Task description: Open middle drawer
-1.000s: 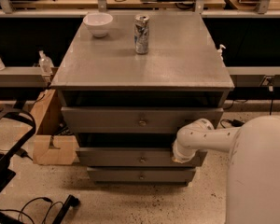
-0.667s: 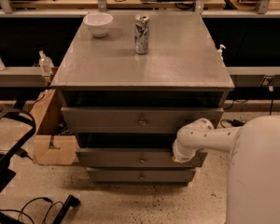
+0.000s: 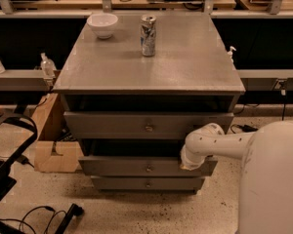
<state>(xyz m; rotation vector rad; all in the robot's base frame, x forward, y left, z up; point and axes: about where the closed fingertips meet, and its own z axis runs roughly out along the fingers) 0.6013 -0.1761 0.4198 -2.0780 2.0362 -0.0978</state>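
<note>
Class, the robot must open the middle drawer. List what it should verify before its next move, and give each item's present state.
1. Middle drawer picked out, between the taller top drawer and the slim bottom drawer: ok.
2. Its knob in view and uncovered: ok.
3. Gripper at the knob: not ok; it sits at the right end of the drawer front, away from the knob.
4. Gripper holding anything: cannot tell.
5. Can and bowl on the cabinet top, well back from the front edge: ok.
</note>
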